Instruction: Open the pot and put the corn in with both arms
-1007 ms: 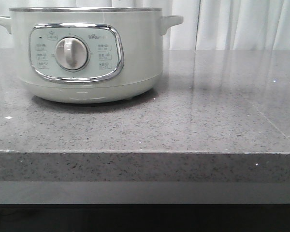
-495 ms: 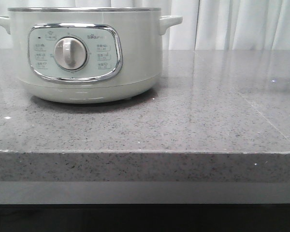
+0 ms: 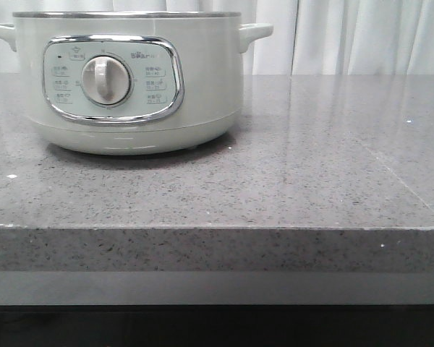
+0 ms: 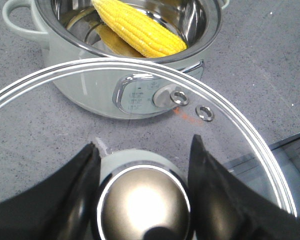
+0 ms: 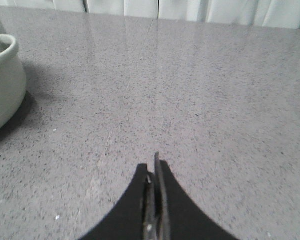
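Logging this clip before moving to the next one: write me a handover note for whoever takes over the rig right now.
Left gripper: fingers closed on the knob of the glass lid, held off the pot.
Right gripper: shut, empty, over bare counter beside the pot.
Corn: already lying inside the open pot.
Done: corn in.
Left: the lid remains in the left gripper, and it still has to go on the pot.

The pot [image 3: 134, 79] stands at the tabletop's [image 3: 311, 166] left rear, and the stone to its right and front lies bare. Its mouth is uncovered; a corn cob [image 4: 137, 27] leans across the inside. The glass lid [image 4: 140, 150], pinched by its knob between the left gripper's [image 4: 142, 200] jaws, hangs in front of the pot.
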Robot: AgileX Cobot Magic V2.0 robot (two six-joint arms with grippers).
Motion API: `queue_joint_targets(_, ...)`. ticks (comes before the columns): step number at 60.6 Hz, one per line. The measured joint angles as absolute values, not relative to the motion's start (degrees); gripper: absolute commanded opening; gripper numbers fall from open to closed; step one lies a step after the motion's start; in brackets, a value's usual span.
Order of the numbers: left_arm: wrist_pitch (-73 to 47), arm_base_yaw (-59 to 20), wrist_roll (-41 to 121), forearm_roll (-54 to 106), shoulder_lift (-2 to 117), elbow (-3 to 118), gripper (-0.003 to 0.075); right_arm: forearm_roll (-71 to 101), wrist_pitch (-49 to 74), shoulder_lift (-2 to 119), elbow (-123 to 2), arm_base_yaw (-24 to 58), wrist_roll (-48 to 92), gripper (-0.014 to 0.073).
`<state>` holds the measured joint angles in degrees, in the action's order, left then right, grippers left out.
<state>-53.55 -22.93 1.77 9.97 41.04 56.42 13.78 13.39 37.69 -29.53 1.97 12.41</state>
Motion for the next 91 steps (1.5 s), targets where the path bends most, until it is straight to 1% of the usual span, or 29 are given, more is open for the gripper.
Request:
queue_joint_targets(10,-52.1,-22.9,1.8,10.0,41.0,56.4,0.0187,13.8,11.9,23.3,-22.4,2.0,12.4,-0.0066)
queue_joint_targets(19,-51.7,-22.9,3.3,10.0,43.6,58.5,0.0187,13.8,13.0,16.7,-20.7,2.0,12.4,-0.0066)
queue_joint_targets(30,-51.7,-22.9,5.3,10.0,52.3,67.8,0.0187,13.8,14.4,16.0,-20.6,2.0,12.4,-0.0066)
queue_joint_targets(40,-51.5,-22.9,6.8,10.0,63.6,79.6,0.0187,13.8,14.9,16.0,-20.5,2.0,12.4,-0.0066)
queue_joint_targets(52,-51.2,-22.9,8.4,10.0,80.2,94.1,0.0187,13.8,14.9,16.0,-20.5,2.0,12.4,-0.0066)
queue_joint_targets(62,-51.1,-22.9,8.5,10.2,90.6,102.6,0.0187,13.8,14.9,16.0,-20.5,2.0,12.4,-0.0066)
queue_joint_targets(69,-50.8,-22.9,8.5,11.5,95.6,105.8,0.0187,13.8,14.9,16.0,-20.5,2.0,12.4,-0.0066)
queue_joint_targets(76,-49.9,-22.9,8.6,12.3,98.7,106.3,0.0187,13.8,14.9,16.0,-20.5,2.0,12.4,-0.0066)
queue_joint_targets(91,-49.2,-22.9,8.6,12.7,100.9,106.3,0.0187,13.8,14.9,16.0,-20.5,2.0,12.4,-0.0066)
